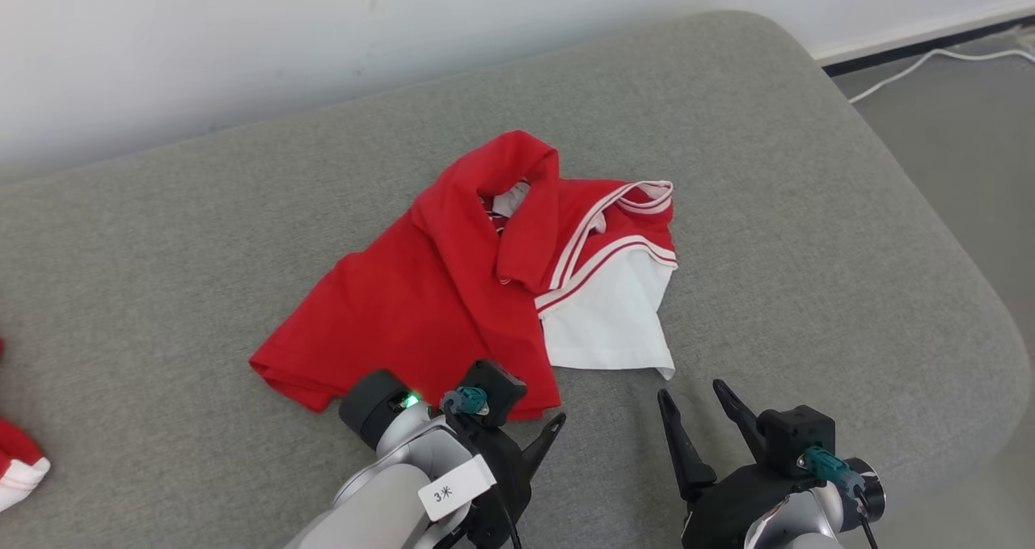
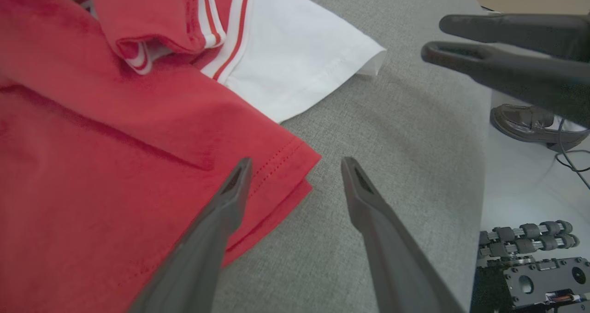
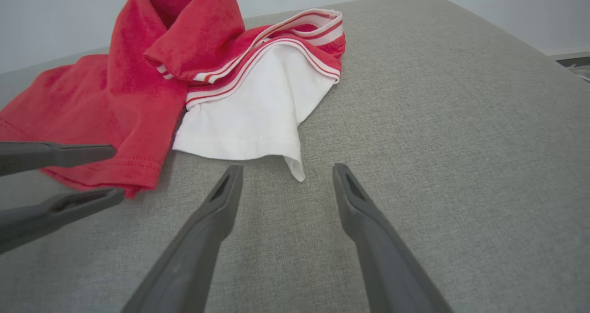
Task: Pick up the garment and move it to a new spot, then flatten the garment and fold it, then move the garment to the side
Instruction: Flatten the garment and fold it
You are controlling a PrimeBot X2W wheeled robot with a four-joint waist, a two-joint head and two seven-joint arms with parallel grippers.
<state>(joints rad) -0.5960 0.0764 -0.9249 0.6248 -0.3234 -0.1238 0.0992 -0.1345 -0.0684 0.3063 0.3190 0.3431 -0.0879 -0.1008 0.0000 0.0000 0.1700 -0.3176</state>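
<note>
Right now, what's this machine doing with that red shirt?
A two-armed robot is about to pick up the shirt, which lies crumpled on a grey cushion. Its left tool is open at the shirt's near red corner, one finger over the hem. Its right tool is open too, just short of the white part. Neither grips anything, and the shirt is not yet flattened or folded.

Left gripper point(image 2: 296, 163): fingers spread, one tip over the red hem corner of the garment point(image 2: 115, 142), the other over the grey cushion point(image 2: 405, 174). Right gripper point(image 2: 434, 38) at upper right, fingers apart.
</note>
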